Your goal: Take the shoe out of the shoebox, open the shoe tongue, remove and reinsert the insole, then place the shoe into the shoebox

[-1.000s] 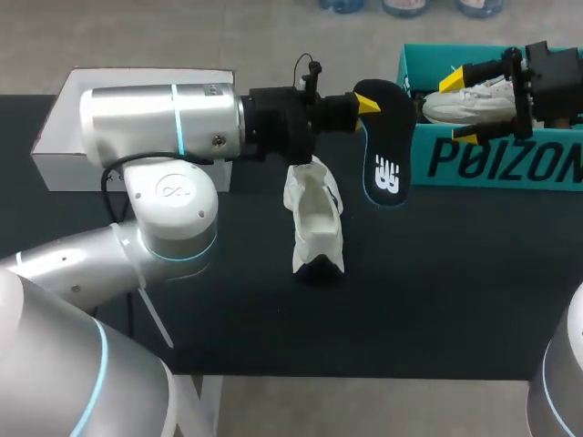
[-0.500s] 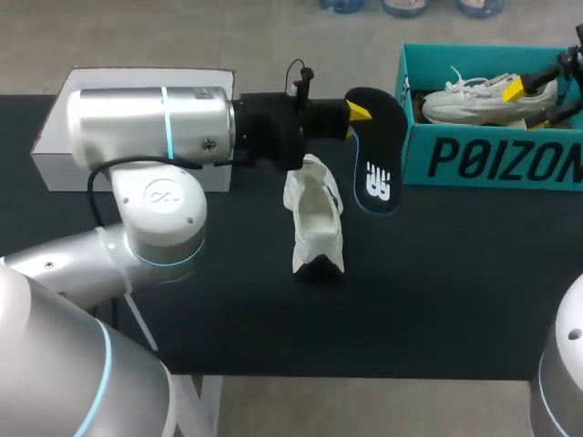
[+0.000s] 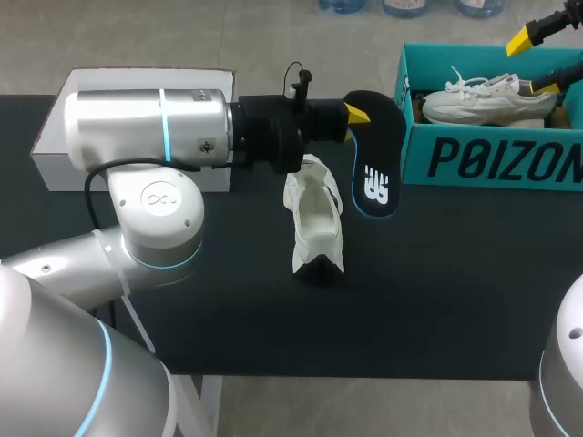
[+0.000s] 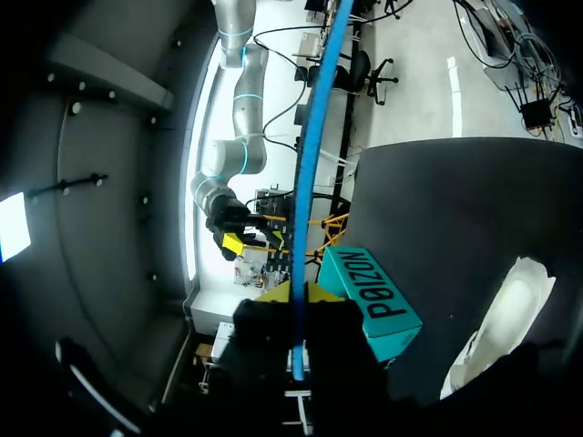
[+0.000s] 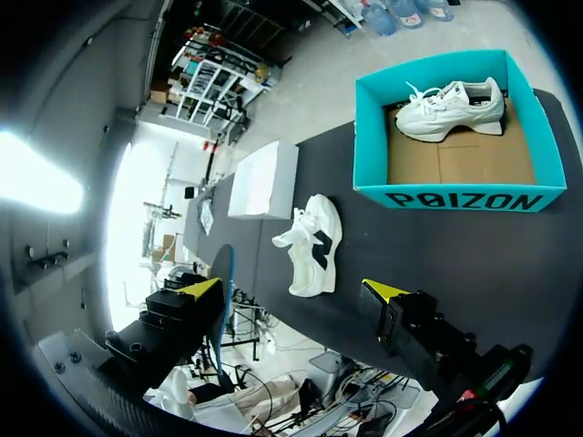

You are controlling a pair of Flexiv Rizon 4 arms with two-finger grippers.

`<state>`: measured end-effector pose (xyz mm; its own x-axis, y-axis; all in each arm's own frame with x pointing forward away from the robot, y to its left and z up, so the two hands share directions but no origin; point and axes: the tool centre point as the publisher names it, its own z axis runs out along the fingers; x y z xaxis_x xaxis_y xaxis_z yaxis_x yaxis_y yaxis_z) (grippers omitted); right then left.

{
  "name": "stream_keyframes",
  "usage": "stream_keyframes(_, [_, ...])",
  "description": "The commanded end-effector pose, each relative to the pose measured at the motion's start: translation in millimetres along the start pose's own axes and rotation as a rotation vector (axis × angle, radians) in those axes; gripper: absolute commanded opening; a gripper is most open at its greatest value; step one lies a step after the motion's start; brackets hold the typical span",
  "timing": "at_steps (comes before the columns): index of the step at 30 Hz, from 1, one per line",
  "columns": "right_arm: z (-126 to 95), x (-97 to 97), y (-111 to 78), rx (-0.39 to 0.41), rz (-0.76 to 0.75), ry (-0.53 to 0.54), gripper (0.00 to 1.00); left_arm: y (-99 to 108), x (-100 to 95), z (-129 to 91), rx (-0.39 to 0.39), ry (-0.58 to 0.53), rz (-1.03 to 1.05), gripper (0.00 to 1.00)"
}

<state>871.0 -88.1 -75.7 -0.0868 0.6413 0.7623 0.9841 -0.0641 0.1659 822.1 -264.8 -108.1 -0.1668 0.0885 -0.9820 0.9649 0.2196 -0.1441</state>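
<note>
From overhead, the teal shoebox (image 3: 414,164) stood on the dark surface (image 3: 437,300). A second shoe (image 3: 487,96) lay inside it, its long axis running along the lettered wall. The left pincer (image 3: 357,114) was clenched on the upper end of the black insole (image 3: 375,155), just beside the shoebox's left corner. The insole's long axis ran from the pincer down toward the surface, its printed face turned to the near side. The white shoe (image 3: 316,218) lay on the surface near the shoebox's left, clear of it. Its opening faced up and its length ran crosswise to the lettered wall; I could not tell which end was the toe. A white box (image 3: 59,155) sat well left of the shoebox. The right pincer (image 3: 539,62) hung released above the shoebox's far side.

From the left wrist, the left pincer (image 4: 296,296) gripped the insole (image 4: 314,137), which showed edge-on as a thin blue line. The shoebox (image 4: 373,296) was close beyond it, and the shoe (image 4: 501,323) lay off to one side of the shoebox on the surface (image 4: 437,200).

From the right wrist, the right pincer (image 5: 293,289) was spread wide with nothing between its tips. Ahead of it was the shoebox (image 5: 455,198), with the second shoe (image 5: 451,107) lying lengthwise against its back wall. The shoe (image 5: 310,244) lay beside the shoebox's lettered corner, and the white box (image 5: 264,177) was beyond that.
</note>
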Motion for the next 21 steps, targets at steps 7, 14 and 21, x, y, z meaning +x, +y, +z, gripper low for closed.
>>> stream_keyframes(7, [-0.4,2.6,-4.5,-0.008,0.008,-0.018,1.00,0.2,-0.7,3.9,-0.012,0.001,0.002,0.00])
stream_keyframes(14, [-0.4,2.6,-4.5,-0.008,0.008,-0.018,1.00,0.2,-0.7,3.9,-0.012,0.001,0.002,0.00])
stream_keyframes(21, [-0.4,2.6,-4.5,-0.008,0.008,-0.018,1.00,14.4,14.3,-8.9,-0.043,0.107,-0.173,0.00])
